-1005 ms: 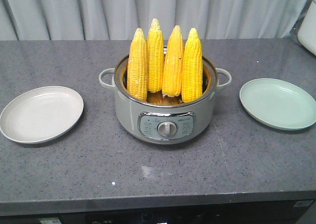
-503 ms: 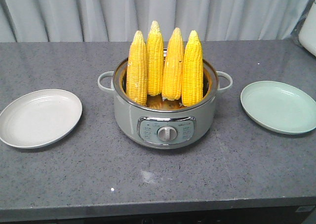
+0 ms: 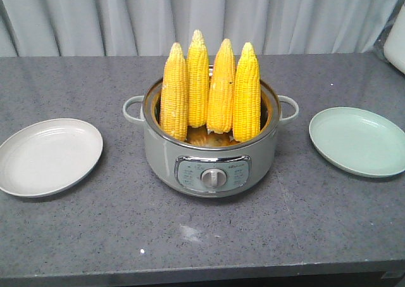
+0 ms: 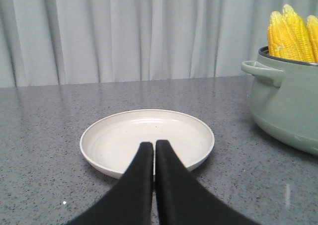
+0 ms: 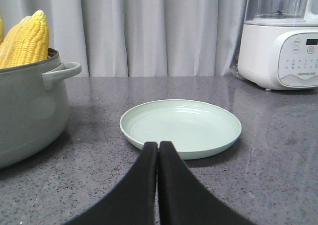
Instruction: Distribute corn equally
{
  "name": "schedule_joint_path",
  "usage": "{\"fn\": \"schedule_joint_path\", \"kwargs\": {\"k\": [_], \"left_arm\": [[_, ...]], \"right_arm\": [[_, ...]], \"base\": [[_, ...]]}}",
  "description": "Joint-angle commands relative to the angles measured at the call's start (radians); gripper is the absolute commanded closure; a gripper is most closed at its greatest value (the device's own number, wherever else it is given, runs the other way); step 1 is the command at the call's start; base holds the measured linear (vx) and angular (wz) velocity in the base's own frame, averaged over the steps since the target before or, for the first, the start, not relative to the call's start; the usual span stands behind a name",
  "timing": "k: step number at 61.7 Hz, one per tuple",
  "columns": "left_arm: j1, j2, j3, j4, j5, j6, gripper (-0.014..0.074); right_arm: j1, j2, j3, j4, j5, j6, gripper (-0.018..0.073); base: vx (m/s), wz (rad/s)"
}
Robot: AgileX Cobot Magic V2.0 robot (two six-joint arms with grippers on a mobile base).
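Several yellow corn (image 3: pixel 209 87) cobs stand upright, tips up, inside a grey-green cooker pot (image 3: pixel 209 163) at the counter's middle. A white plate (image 3: pixel 47 156) lies to its left and a pale green plate (image 3: pixel 357 141) to its right; both hold nothing. My left gripper (image 4: pixel 154 145) is shut and hovers at the near rim of the white plate (image 4: pixel 146 135), with the corn (image 4: pixel 288 29) and pot (image 4: pixel 288 108) off to its right. My right gripper (image 5: pixel 158 145) is shut at the near rim of the green plate (image 5: pixel 181 125), the pot (image 5: pixel 27 111) and corn (image 5: pixel 30 38) to its left. Neither arm shows in the front view.
A white blender base (image 5: pixel 280 48) stands at the back right of the grey speckled counter (image 3: pixel 202 230). A grey curtain hangs behind the counter. The counter's front edge runs along the bottom of the front view.
The whole front view has shifted: pot and plates sit slightly lower in the picture, as if the camera moved. Corn, pot and plates keep their places relative to each other.
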Motion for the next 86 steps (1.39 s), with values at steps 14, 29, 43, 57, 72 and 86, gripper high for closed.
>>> {"fn": "schedule_joint_path", "kwargs": {"k": [14,29,43,57,72,86], "left_arm": [[-0.006,-0.016,0.015,-0.002,-0.068,-0.006,0.0603],[-0.006,-0.016,0.015,-0.002,-0.068,-0.006,0.0603],[-0.006,-0.016,0.015,-0.002,-0.068,-0.006,0.0603],[-0.006,-0.016,0.015,-0.002,-0.068,-0.006,0.0603],[-0.006,-0.016,0.015,-0.002,-0.068,-0.006,0.0603],[-0.006,-0.016,0.015,-0.002,-0.068,-0.006,0.0603]], "right_arm": [[-0.004,0.002,0.007,-0.006,-0.080,-0.001,0.0565],[-0.004,0.002,0.007,-0.006,-0.080,-0.001,0.0565],[-0.004,0.002,0.007,-0.006,-0.080,-0.001,0.0565],[-0.004,0.002,0.007,-0.006,-0.080,-0.001,0.0565],[-0.004,0.002,0.007,-0.006,-0.080,-0.001,0.0565],[-0.004,0.002,0.007,-0.006,-0.080,-0.001,0.0565]], "base": [[0.02,0.00],[0.02,0.00],[0.01,-0.01],[0.00,0.00],[0.00,0.00],[0.00,0.00]]}}
